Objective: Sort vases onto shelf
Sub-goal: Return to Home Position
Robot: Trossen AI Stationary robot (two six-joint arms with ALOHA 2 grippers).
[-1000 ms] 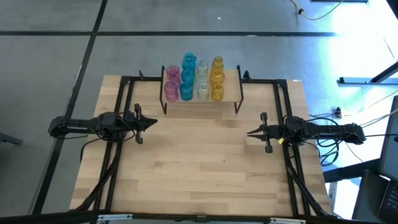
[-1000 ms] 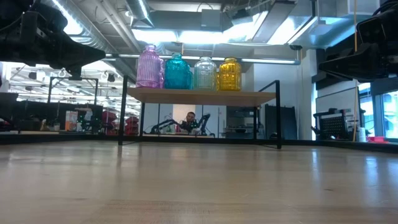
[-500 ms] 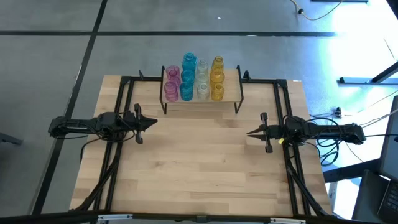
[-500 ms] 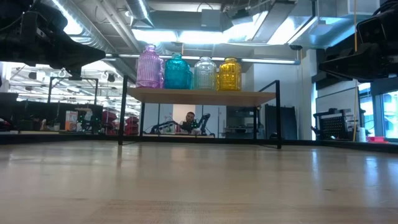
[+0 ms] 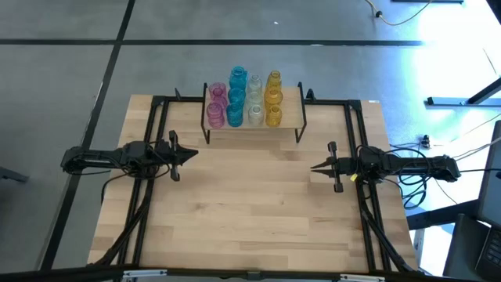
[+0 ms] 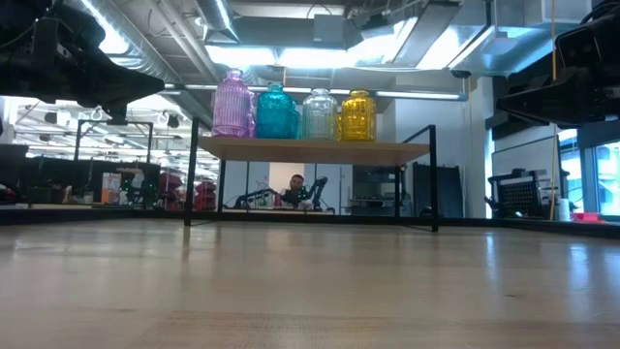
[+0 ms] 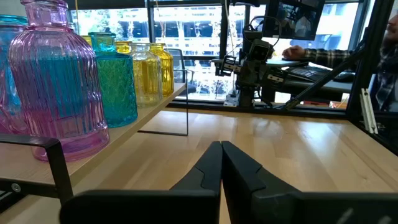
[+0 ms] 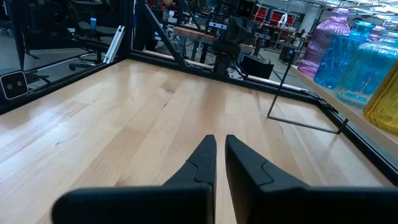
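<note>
Translucent ribbed glass for the vases [image 5: 243, 99], glossy, in pink, teal, clear and amber, at upper centre. Pale wood board on thin matt black metal legs for the shelf [image 6: 315, 150]. Light, smooth, faintly sheened wood planks across the table [image 5: 250, 204]. Matt black plastic-looking fingers [image 7: 239, 165] at bottom.

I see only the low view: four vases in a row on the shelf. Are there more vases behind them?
Observer: Yes. From above, the vases stand in four colour columns, several deep, on the shelf.
Operator: Is some vase left on the table?
Observer: None shows on the table from above.
Operator: Where are the grippers?
Observer: Left gripper and right gripper are shut, at the table's sides, holding nothing.
</note>
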